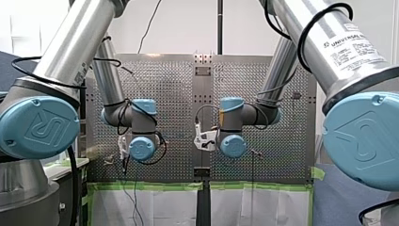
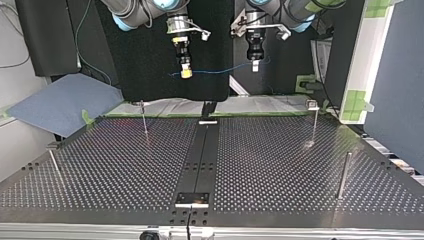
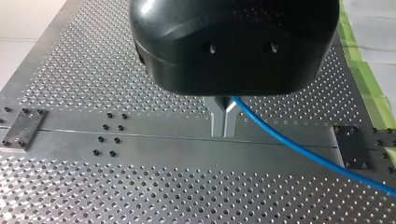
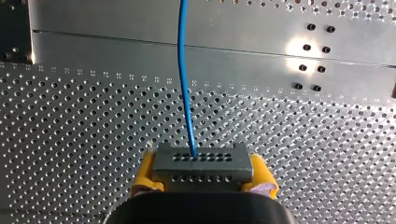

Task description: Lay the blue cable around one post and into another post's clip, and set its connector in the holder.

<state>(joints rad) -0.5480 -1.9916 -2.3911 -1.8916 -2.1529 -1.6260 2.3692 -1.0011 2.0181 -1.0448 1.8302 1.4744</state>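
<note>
Right wrist view: right gripper (image 4: 201, 173) clamps connector (image 4: 201, 161) — left gripper (image 3: 223, 130) seemingly pinches blue cable (image 3: 299, 148), contact hidden.

Perforated table (image 2: 125, 165) carries thin posts (image 2: 144, 117) and a centre strip (image 2: 202, 160).

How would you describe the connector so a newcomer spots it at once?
Over the perforated table, find my right gripper. Between its yellow pads sits a grey block, the connector. It alone has the blue cable running into its two rows of holes.

a white wall (image 1: 188, 28) rises behind the perforated worktop (image 1: 160, 84). green tape (image 3: 357, 56) edges it beside the fingers (image 3: 223, 122), white sheeting (image 3: 380, 28) beyond.
</note>
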